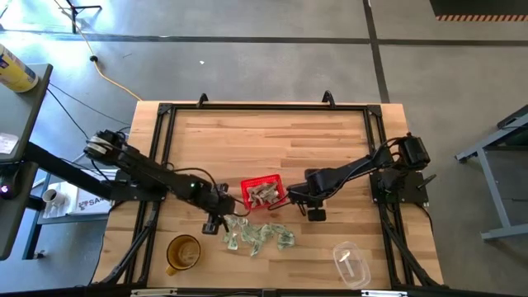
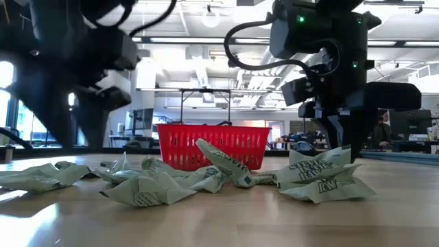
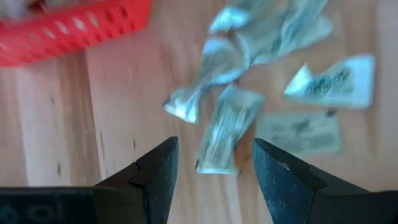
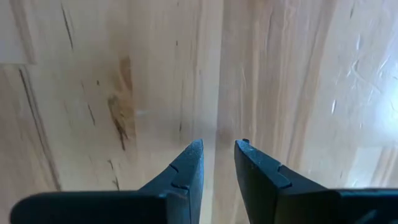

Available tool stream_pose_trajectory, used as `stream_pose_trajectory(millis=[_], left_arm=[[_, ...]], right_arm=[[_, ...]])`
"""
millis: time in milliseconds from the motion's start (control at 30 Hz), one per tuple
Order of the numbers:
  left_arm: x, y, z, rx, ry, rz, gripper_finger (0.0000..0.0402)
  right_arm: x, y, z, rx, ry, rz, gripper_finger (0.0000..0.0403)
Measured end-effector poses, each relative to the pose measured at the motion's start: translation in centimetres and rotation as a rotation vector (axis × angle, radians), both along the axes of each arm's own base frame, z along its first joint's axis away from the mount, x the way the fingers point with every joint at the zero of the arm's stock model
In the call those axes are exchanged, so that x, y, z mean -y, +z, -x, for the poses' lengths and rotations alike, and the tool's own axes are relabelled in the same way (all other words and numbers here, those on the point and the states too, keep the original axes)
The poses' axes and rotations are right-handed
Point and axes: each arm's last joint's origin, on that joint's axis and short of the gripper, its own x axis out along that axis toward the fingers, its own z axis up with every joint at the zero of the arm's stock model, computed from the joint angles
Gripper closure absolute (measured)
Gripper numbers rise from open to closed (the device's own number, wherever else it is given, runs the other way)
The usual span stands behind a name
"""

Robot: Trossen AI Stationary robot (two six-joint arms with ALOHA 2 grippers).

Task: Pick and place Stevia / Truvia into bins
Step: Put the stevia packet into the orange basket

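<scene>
Left gripper (image 3: pixel 214 165) part open just above Stevia packets (image 3: pixel 224 134), red basket (image 1: pixel 264 193) beyond, right gripper (image 4: pixel 217 165) narrow, empty over bare table (image 4: pixel 124 74)

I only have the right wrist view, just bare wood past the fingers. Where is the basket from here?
Observer: The red basket sits just left of the right gripper, with packets already inside.
Operator: Any loose packets left?
Observer: Yes, a pile of packets lies on the table in front of the basket.
Operator: And the other arm?
Observer: The left gripper is open, pointing down at one packet from that pile.
</scene>
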Motion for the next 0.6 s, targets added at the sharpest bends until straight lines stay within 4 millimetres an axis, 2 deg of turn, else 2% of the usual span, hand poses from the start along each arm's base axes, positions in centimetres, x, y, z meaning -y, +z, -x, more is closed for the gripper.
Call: stream_pose_trajectory(millis=[167,267,400,533,600], left_arm=[[0.3,-1.9,-0.4,-0.074,-0.026,0.008,0.0163],[0.3,-2.2,-0.5,-0.077,-0.017,-0.011,0.018],[0.2,-2.4,-0.6,-0.076,-0.006,-0.042,0.0251],[0.1,-1.8,-0.6,-0.111,0.001,-0.068,0.036],[0.1,-1.1,-0.3,-0.175,-0.001,-0.096,0.038]], right_arm=[[0.0,0.0,-0.2,0.025,-0.002,-0.005,0.032],[-0.1,0.0,-0.4,0.042,0.0,-0.008,0.032],[-0.1,0.1,-0.6,0.067,0.0,-0.013,0.032],[-0.2,0.1,-0.9,0.098,0.0,-0.019,0.032],[-0.2,0.1,-1.1,0.114,0.002,-0.022,0.032]])
